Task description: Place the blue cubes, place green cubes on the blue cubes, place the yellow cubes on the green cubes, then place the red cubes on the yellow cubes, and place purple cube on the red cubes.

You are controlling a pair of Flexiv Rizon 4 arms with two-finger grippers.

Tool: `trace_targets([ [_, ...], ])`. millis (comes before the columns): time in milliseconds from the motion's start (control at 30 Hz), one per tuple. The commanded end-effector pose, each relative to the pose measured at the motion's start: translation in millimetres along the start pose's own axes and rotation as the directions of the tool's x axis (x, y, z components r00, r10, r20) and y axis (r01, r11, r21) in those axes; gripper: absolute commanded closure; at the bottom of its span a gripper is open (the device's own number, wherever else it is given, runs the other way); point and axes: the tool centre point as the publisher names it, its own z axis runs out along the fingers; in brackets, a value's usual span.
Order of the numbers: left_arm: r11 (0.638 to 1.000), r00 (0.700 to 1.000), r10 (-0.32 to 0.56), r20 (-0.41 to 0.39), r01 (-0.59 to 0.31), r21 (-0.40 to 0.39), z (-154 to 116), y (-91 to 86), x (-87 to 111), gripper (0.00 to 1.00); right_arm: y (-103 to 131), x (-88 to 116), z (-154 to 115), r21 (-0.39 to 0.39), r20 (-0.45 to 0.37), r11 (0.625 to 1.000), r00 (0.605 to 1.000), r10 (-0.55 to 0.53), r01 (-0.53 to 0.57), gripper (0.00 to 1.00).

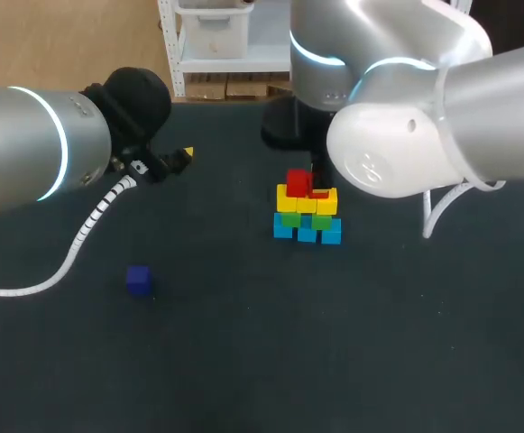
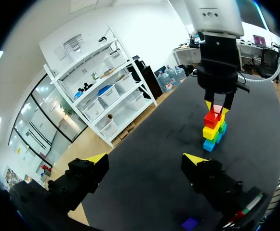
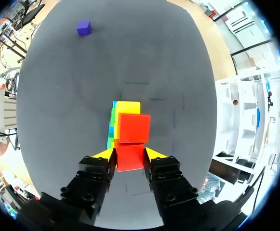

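Closest in, the right hand [image 3: 130, 155] is clamped on a red cube [image 3: 129, 159], one finger against each side, and holds it at the top of the stack, just beside the other red cube [image 3: 134, 127], which sits on the yellow cubes [image 3: 128, 107]. Whether the held cube rests fully on the yellow layer or hangs just above it cannot be told. From the head view the stack stands near the middle of the table [image 1: 243, 361]: blue cubes [image 1: 307, 231] at the bottom, green cubes [image 1: 290, 218] on them, yellow above, red on top. So I judge the blue, green and yellow layers done and the red layer nearly done, needing only this cube let go. What is left after that is the purple cube [image 1: 138, 280], which lies alone on the table, well apart from the stack and on the left arm's side. The left hand [image 2: 146, 159] hovers above the table with its fingers wide apart and nothing between them; the purple cube lies below and just ahead of it, so it seems the likelier one for that last pick. As for writing, the cubes are plain coloured faces, the table bears no print, and a small coloured tag on the left hand's finger housing is too small to read.
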Motion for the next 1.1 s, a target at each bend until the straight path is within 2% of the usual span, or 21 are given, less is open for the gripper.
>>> trace_targets([
  [33, 1.000, 1.000, 0.001, 0.001, -0.001, 0.004, 1, 1.1, -0.1, 0.00, -1, 0, 0, 0.001, 0.005, 1.000, 1.000, 0.005, -0.005, 0.00],
  [367, 1.000, 1.000, 0.001, 0.001, -0.001, 0.004, 1, 1.1, -0.1, 0.00, -1, 8, -4, 0.010, 0.002, 1.000, 1.000, 0.010, -0.010, 0.00],
  [567, 1.000, 1.000, 0.001, 0.001, -0.001, 0.004, 1, 1.1, -0.1, 0.00, -3, 19, -16, 0.026, 0.042, 0.999, 0.998, 0.038, -0.039, 0.00],
  [700, 1.000, 1.000, 0.001, 0.001, -0.001, 0.004, 1, 1.1, -0.1, 0.00, -5, 33, -28, 0.037, 0.100, 0.995, 0.991, 0.091, -0.095, 0.00],
  [767, 1.000, 1.000, 0.001, 0.001, -0.001, 0.004, 1, 1.1, -0.1, 0.00, -9, 43, -36, 0.041, 0.166, 0.988, 0.977, 0.137, -0.146, 0.00],
  [867, 1.000, 1.000, 0.001, 0.001, -0.001, 0.004, 1, 1.1, -0.1, 0.00, -10, 56, -45, 0.038, 0.257, 0.979, 0.949, 0.184, -0.200, 0.00],
  [1000, 1.000, 1.000, 0.001, 0.001, -0.001, 0.004, 1, 1.1, -0.1, 0.00, -11, 72, -53, 0.029, 0.329, 0.966, 0.915, 0.234, -0.257, 0.00],
  [1100, 1.000, 1.000, 0.001, 0.001, -0.001, 0.004, 1, 1.1, -0.1, 0.00, -17, 88, -59, 0.018, 0.393, 0.948, 0.874, 0.287, -0.319, 0.00],
])
